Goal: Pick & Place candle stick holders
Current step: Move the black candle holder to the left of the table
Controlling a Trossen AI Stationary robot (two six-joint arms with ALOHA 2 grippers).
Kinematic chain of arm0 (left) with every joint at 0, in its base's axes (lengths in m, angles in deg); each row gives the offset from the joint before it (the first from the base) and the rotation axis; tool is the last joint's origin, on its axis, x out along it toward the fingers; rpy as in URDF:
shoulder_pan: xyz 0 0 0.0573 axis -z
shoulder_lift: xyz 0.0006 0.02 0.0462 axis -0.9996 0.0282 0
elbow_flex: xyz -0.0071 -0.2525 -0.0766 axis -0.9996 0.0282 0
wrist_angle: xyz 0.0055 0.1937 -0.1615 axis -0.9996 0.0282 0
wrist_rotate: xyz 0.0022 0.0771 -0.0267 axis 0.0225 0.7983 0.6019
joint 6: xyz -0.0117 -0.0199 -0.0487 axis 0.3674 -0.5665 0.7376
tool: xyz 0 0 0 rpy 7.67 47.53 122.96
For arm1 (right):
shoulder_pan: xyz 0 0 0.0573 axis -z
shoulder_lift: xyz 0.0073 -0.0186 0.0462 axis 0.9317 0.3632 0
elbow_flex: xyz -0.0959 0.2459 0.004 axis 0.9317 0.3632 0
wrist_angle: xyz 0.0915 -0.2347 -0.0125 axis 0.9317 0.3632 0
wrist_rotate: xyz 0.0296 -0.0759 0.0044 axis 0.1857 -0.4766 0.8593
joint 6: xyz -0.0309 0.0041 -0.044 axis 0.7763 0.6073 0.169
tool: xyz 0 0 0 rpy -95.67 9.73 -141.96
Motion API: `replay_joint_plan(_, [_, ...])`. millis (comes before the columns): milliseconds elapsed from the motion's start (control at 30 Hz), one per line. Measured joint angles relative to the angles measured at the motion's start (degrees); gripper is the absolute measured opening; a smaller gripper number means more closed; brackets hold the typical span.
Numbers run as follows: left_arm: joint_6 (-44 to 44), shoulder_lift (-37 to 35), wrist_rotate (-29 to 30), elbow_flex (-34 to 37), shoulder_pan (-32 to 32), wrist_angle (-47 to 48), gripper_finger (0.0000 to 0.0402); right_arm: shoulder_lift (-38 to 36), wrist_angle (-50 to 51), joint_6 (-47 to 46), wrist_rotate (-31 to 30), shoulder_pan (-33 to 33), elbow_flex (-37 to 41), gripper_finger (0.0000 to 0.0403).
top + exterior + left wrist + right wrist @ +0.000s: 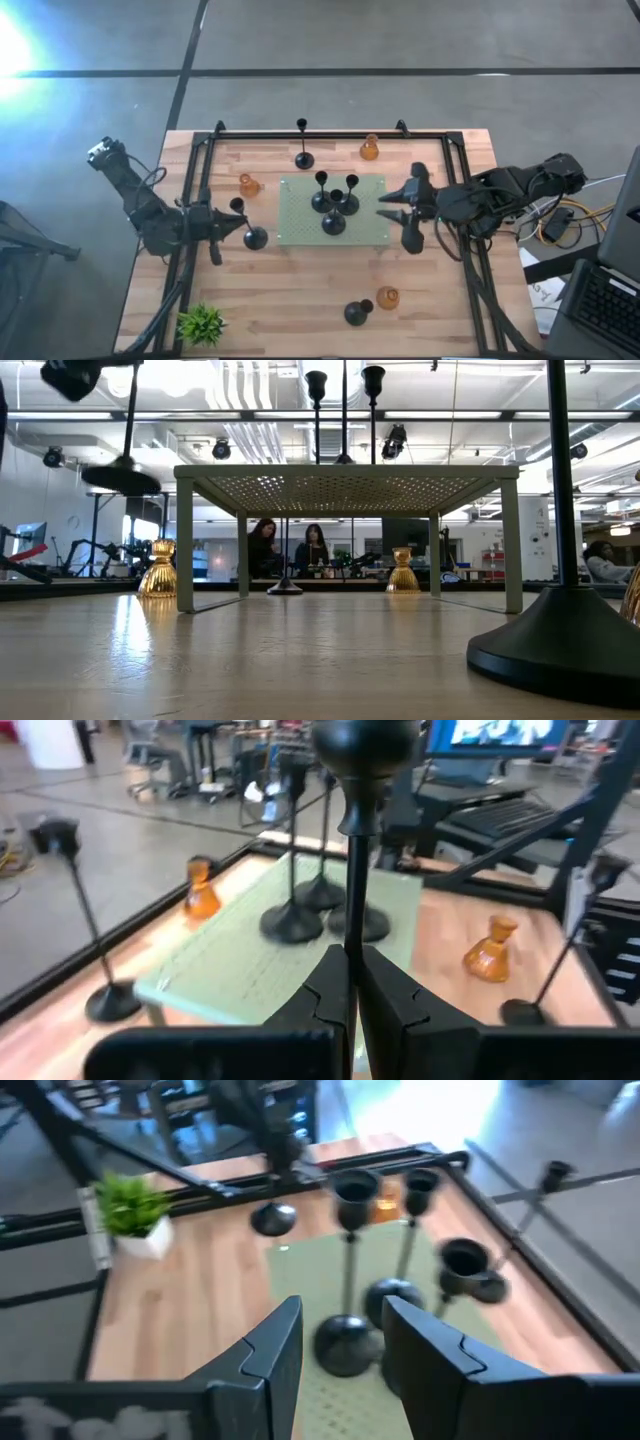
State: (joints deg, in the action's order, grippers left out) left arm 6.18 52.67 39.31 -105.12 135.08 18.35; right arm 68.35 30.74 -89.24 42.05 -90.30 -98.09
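My left gripper [232,228] is shut on a black candle stick holder [255,238] just left of the pale green mat [300,236]; its cup [365,740] rises above the fingers. Three black holders [333,222] stand on the mat by their round bases. My right gripper [400,215] hovers open at the mat's right edge, nothing between its fingers [265,1355]. Other holders stand on the table: a black one [303,158] and an amber one [369,150] at the far side, an amber one [248,185] left of the mat, and a black [357,312] and amber pair [387,298] near the front. My left gripper pinches the holder's thin stem [350,935] between its two fingers, below the cup. The fingers come about level from the table's left and lie across the stem. The holder stands roughly upright in the hold, its round base [120,478] lifted clear of the table.
The mat is a raised perforated stand on legs [345,485]. A small green plant [202,322] sits at the near left corner. A black rail frame [330,133] borders the table. People sit in the room beyond [262,545].
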Motion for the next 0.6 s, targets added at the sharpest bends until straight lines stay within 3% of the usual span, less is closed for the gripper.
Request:
replay_joint_plan(367, [9.6,-3.6,2.5,8.7,0.4,2.6,0.0011,-9.2,-0.6,-6.4,-7.9,0.0,11.4,0.0108])
replay_joint_plan(600, [14.2,-6.4,4.3,14.5,0.3,2.7,0.0011,-13.1,-1.0,-7.9,-18.1,0.0,17.9,0.0096])
